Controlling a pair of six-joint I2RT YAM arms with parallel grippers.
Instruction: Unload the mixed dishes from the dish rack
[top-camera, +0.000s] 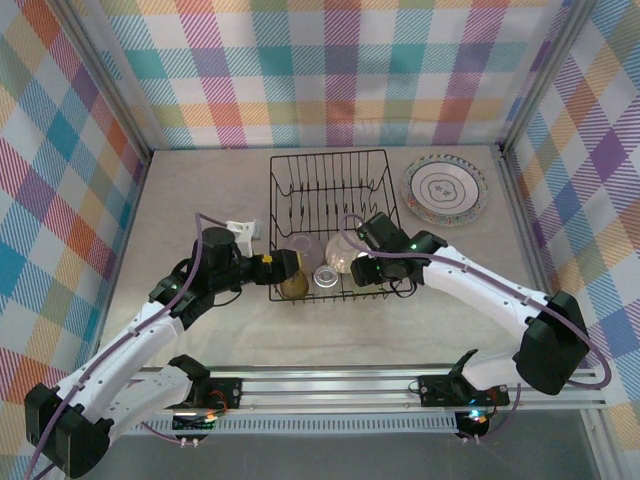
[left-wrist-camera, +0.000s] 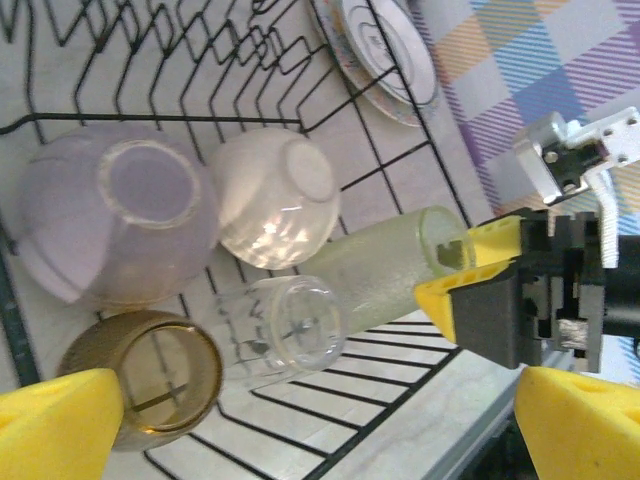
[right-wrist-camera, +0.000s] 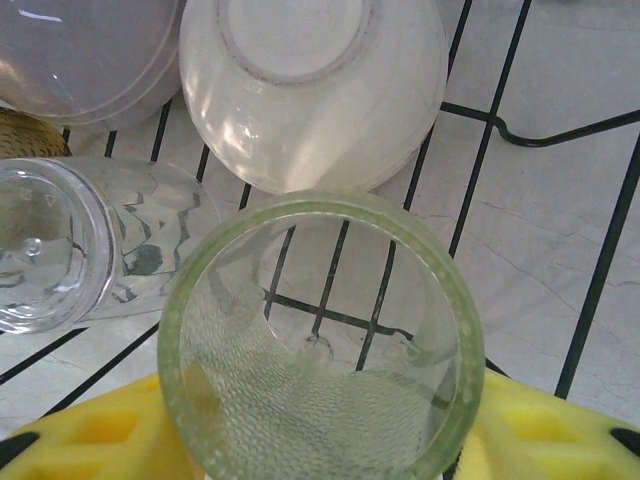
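Right fingers (left-wrist-camera: 450, 298) clasp the pale green frosted cup (left-wrist-camera: 380, 270) at the black wire dish rack's (top-camera: 330, 154) five o'clock; left fingers (left-wrist-camera: 60, 420) gape wide at seven.

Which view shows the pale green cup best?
Left wrist: the pale green cup stands upright, mostly visible, right gripper at its rim. Right wrist looks into its mouth, close up; in top external the gripper covers most of it.

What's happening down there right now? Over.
Left gripper open, near amber cup. Right gripper straddles pale green cup standing in dish rack; grip unconfirmed. Clear cup and cream bowl crowd it.
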